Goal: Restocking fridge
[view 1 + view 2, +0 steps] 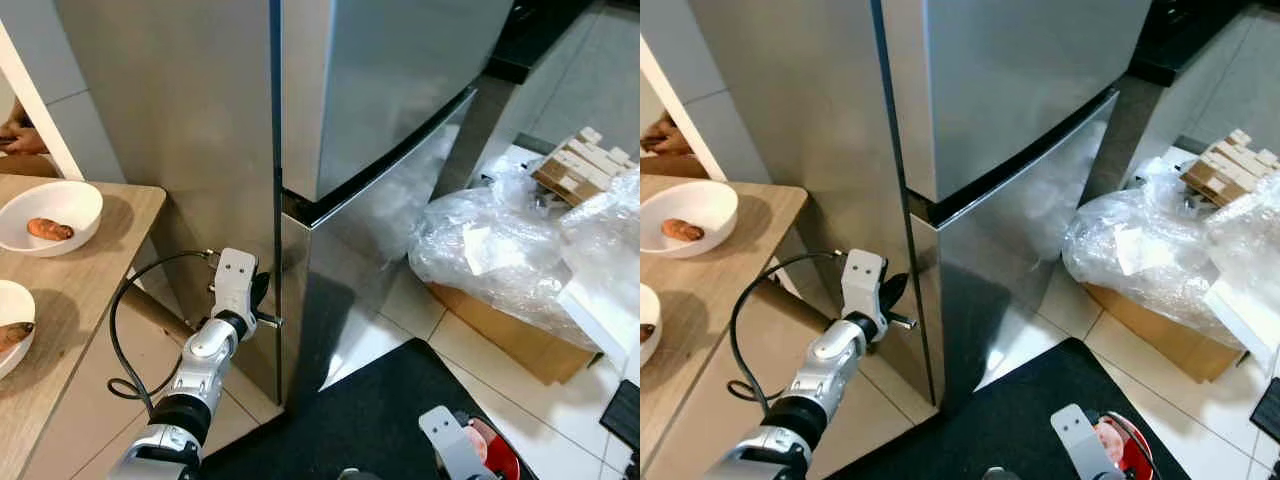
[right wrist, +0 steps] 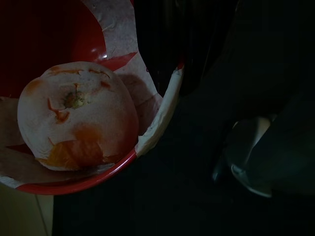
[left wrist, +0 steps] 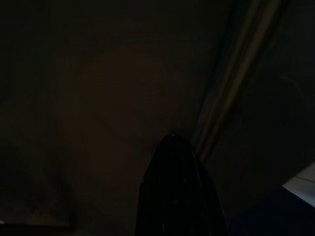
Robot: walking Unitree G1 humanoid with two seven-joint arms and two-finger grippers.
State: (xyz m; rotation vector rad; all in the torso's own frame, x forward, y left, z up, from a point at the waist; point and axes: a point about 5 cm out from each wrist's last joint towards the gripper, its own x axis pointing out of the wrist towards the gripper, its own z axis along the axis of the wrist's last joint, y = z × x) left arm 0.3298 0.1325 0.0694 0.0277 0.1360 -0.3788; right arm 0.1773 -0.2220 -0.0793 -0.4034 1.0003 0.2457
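Left gripper [image 1: 262,300] raised against fridge [image 1: 400,90], at the seam where side panel meets lower door [image 1: 370,250], just below the gap under upper door; finger spread not discernible, left wrist view nearly black. Right gripper [image 2: 165,44] low near frame bottom, clamped on rim of red bowl [image 2: 93,179]; bowl holds a partly peeled orange [image 2: 76,115]. Wooden table [image 1: 75,300] at left carries white bowls [image 1: 50,215] with food. Plastic-wrapped cardboard box [image 1: 500,320] on tiled floor right of fridge; dark mat [image 1: 370,420] in front.
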